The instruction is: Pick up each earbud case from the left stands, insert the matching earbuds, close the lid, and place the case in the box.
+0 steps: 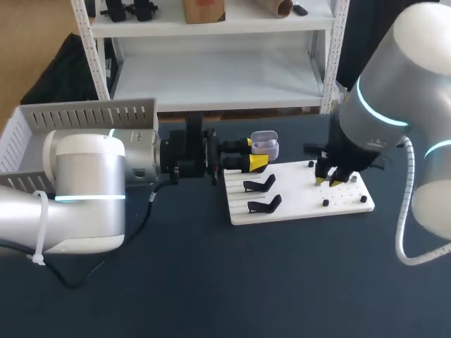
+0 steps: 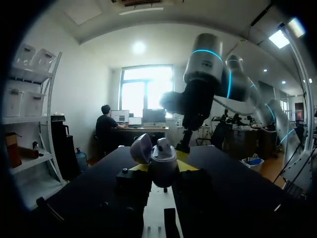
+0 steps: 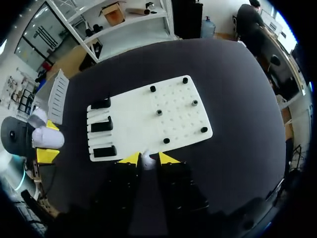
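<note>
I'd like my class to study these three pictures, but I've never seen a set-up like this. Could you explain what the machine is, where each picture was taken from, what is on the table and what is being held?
This is a robot with two arms working at a dark table. The head view looks down from above and behind the robot. Each round picture comes from a camera on one wrist, looking out along that arm's fingers.

The left gripper holds an earbud case with its lid open, next to a white board. The right gripper hangs over that board and pinches a small white piece, probably an earbud.

The board carries black stands and small black pegs. A white slatted box stands at the back left of the table.
</note>
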### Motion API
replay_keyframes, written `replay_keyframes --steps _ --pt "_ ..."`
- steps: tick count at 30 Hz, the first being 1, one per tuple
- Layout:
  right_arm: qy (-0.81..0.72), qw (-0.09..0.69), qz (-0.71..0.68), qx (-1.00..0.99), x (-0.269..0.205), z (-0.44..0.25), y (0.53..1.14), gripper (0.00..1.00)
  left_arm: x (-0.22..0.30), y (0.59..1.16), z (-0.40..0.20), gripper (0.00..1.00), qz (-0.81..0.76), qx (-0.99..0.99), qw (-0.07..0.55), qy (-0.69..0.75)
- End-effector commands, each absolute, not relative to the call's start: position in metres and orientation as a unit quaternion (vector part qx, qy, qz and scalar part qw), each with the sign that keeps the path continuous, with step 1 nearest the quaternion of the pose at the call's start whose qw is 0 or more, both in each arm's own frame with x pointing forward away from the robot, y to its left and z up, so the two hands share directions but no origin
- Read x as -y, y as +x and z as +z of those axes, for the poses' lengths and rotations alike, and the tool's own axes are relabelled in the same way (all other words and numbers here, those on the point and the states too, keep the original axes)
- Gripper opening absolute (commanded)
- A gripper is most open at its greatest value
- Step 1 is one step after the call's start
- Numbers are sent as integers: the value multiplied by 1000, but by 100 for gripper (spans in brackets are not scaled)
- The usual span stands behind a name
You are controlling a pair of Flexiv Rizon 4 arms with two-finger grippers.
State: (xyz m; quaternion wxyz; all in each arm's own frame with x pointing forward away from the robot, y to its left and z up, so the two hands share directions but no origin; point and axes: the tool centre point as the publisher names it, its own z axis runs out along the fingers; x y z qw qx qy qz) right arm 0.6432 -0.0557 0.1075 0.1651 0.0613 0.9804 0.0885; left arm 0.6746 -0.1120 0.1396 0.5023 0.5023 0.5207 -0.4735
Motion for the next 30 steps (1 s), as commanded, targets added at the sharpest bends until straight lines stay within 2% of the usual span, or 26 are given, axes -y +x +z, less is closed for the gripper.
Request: replay_keyframes --steps 1,10,15,30 --pt "34 149 84 -985 55 146 629 0 112 674 139 0 -473 -521 504 501" --pt "-59 114 68 -989 25 190 611 0 112 674 139 0 -473 -521 504 501" --pt "-78 127 68 -986 4 213 608 0 112 674 139 0 -473 -521 504 501" --pt "-164 115 57 -978 -48 230 647 0 112 674 139 0 -473 -521 504 501"
